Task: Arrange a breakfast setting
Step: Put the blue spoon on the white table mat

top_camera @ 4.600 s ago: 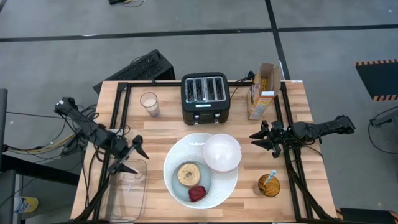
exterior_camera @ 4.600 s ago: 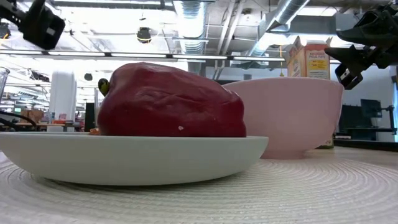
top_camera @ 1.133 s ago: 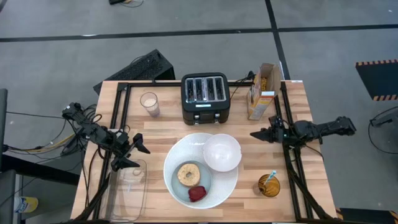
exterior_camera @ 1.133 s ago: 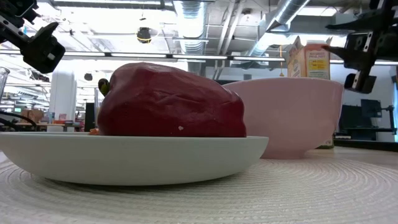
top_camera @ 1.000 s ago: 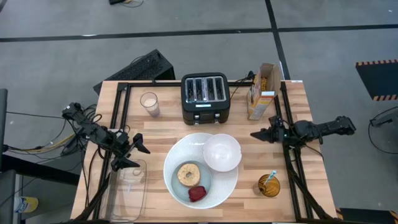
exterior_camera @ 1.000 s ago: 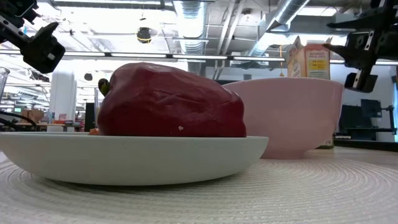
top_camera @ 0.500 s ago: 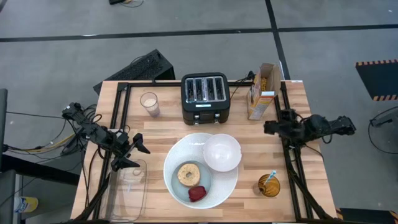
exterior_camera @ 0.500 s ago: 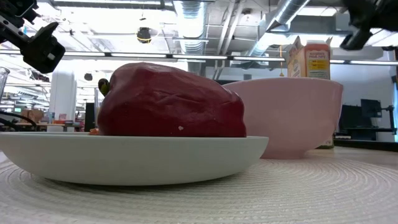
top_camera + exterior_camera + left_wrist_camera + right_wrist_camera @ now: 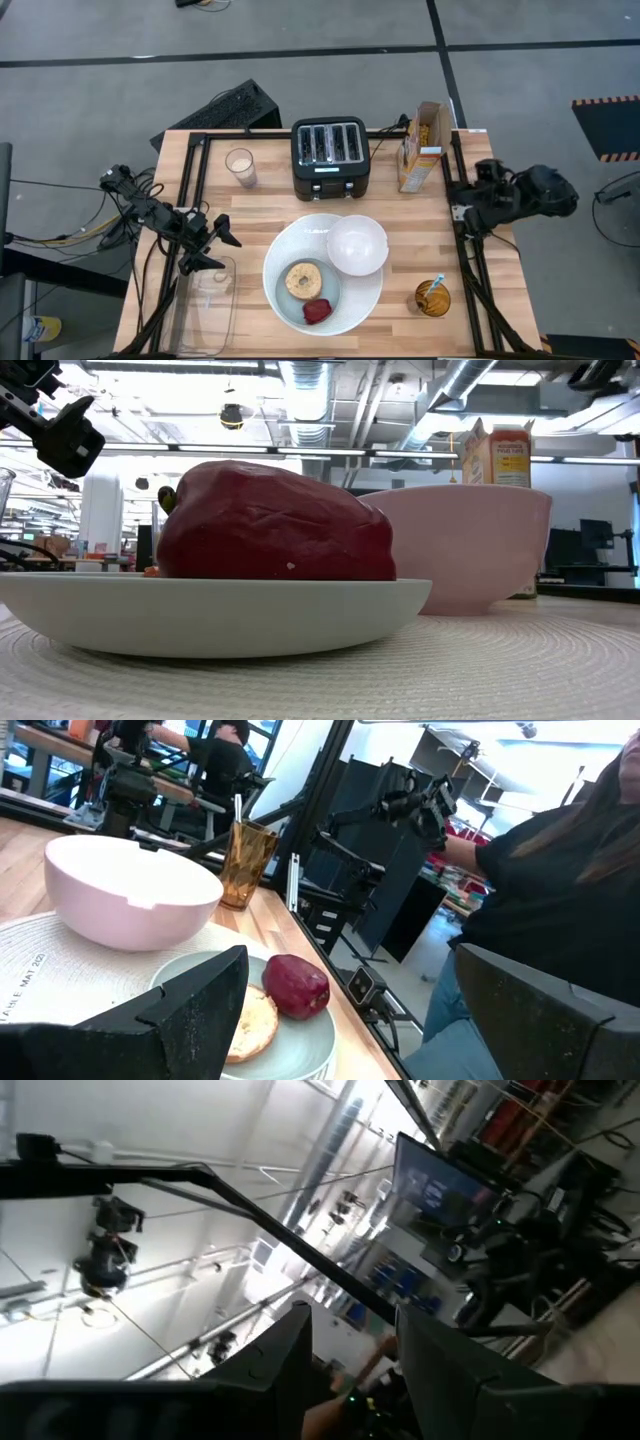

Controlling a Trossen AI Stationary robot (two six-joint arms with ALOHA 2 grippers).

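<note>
Left gripper (image 9: 215, 251) spread wide near worktop's left edge. Right gripper (image 9: 350, 1345) narrow at right edge. I can't read the cereal box (image 9: 421, 146) print.

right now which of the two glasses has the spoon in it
The amber glass cup at the table's front right holds the blue-handled spoon; the clear glass left of the toaster has none.

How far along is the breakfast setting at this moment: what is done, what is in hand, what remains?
Looks done: bagel and red food piece sit on the blue-grey plate, which, like the white bowl, is on the large white placemat. In hand: nothing; left gripper open, right arm at the table's edge. Left: the bowl shows no cereal; spoon stands in the amber cup.
</note>
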